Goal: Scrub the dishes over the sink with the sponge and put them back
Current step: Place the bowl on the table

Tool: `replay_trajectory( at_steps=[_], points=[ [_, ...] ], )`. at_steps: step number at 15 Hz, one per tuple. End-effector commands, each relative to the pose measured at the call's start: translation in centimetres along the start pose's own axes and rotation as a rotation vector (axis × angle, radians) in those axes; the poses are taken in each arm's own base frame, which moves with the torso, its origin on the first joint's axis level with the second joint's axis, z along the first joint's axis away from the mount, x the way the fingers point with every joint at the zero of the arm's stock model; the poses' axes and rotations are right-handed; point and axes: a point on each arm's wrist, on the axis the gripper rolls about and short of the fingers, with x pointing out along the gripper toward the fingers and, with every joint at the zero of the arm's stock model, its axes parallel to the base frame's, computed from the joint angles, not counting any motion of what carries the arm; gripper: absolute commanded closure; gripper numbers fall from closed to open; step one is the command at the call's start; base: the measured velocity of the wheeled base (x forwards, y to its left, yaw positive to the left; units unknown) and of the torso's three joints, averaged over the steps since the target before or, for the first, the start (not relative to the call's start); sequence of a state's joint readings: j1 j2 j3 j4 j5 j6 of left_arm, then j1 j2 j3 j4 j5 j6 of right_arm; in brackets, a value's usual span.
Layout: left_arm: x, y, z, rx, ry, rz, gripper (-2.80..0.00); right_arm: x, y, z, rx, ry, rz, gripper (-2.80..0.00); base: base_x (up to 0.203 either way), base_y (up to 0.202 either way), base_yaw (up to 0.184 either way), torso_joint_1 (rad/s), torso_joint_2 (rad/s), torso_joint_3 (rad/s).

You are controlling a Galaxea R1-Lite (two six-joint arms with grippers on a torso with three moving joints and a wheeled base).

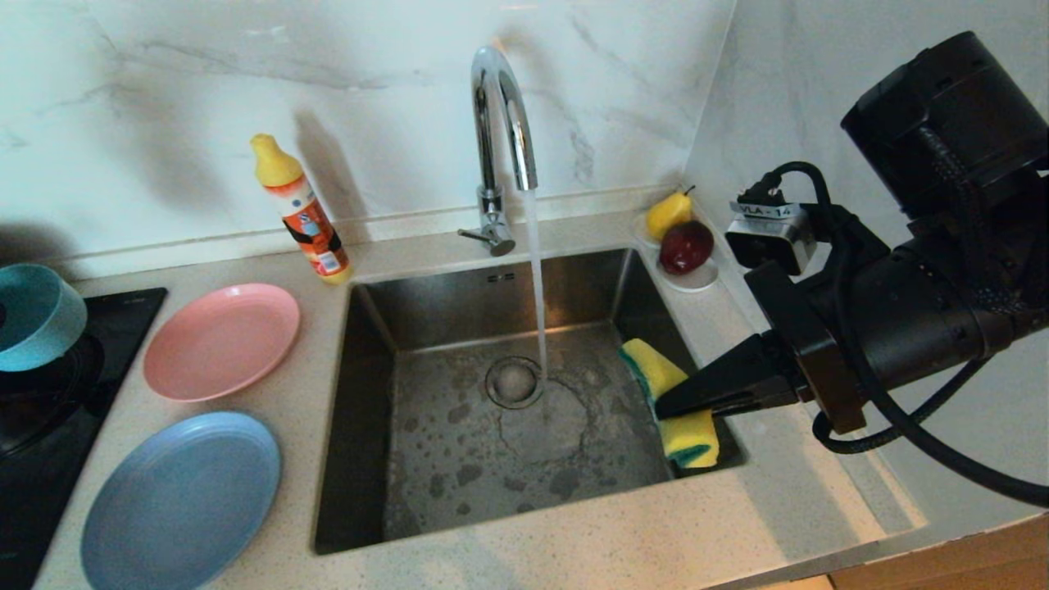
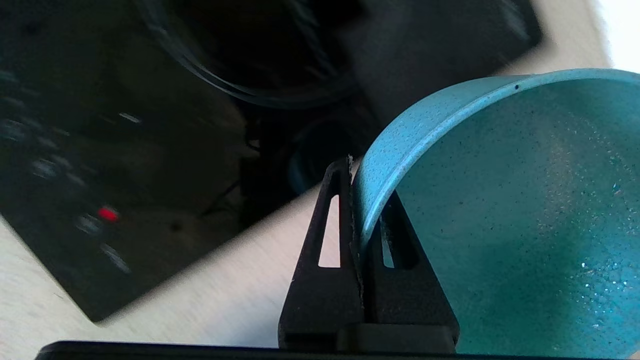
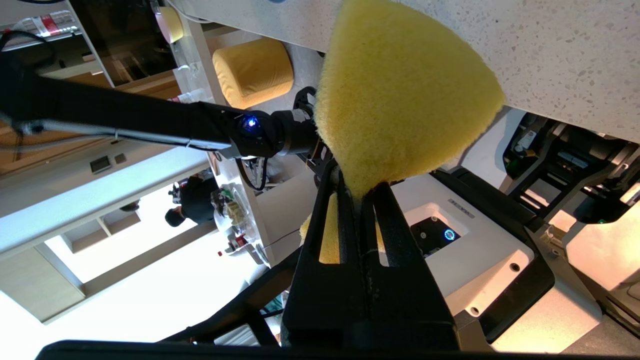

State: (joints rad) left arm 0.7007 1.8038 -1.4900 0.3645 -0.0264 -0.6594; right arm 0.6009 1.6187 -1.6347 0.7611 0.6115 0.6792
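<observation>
At the far left edge of the head view, a teal bowl [image 1: 33, 315] hangs tilted above the black cooktop [image 1: 57, 426]. My left gripper [image 2: 362, 185] is shut on the rim of the bowl [image 2: 500, 210], one finger outside and one inside. A pink plate [image 1: 221, 340] and a light-blue plate [image 1: 182, 500] lie on the counter left of the sink [image 1: 459, 467]. Over the sink's right side, my right gripper [image 1: 668, 406] is shut on the yellow and green sponge [image 1: 692, 434]. In the right wrist view the sponge [image 3: 400, 90] bulges out past the right gripper [image 3: 357, 182].
Water runs from the curved chrome tap [image 1: 500, 123] down beside the drain [image 1: 514, 382]. An orange bottle with a yellow cap [image 1: 303, 213] stands behind the pink plate. A white saucer [image 1: 697, 283] with a pear and a red fruit sits at the sink's back right corner.
</observation>
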Motion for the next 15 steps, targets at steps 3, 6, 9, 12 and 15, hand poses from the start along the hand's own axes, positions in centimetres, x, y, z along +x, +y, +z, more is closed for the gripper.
replay_trajectory(
  at_steps=[3,6,9,12,15],
  points=[
    [4.5,3.5,1.9,-0.077,0.029,0.095,0.00,-0.1,0.1,-0.2,0.003,0.006,0.004,0.00,0.000,0.000,0.000,0.000,0.00,0.000],
    [6.6,5.6,2.5,-0.114,0.051,0.142,0.00,-0.2,0.2,-0.2,0.000,0.003,0.006,0.00,0.000,0.000,0.000,0.000,0.00,0.000],
    [8.3,7.3,3.1,-0.151,0.059,0.180,0.00,-0.1,0.2,-0.2,0.001,0.005,0.005,0.00,0.000,0.000,0.000,0.000,0.00,0.000],
    [8.7,8.0,3.3,-0.173,0.071,0.176,0.00,-0.1,0.2,-0.3,-0.001,0.007,0.007,0.00,0.000,0.000,0.000,0.000,0.00,0.000],
    [9.5,9.0,4.0,-0.198,0.090,0.185,0.00,-0.2,0.2,-0.3,-0.001,0.007,0.007,0.00,0.000,0.000,0.000,0.000,0.00,0.000]
  ],
)
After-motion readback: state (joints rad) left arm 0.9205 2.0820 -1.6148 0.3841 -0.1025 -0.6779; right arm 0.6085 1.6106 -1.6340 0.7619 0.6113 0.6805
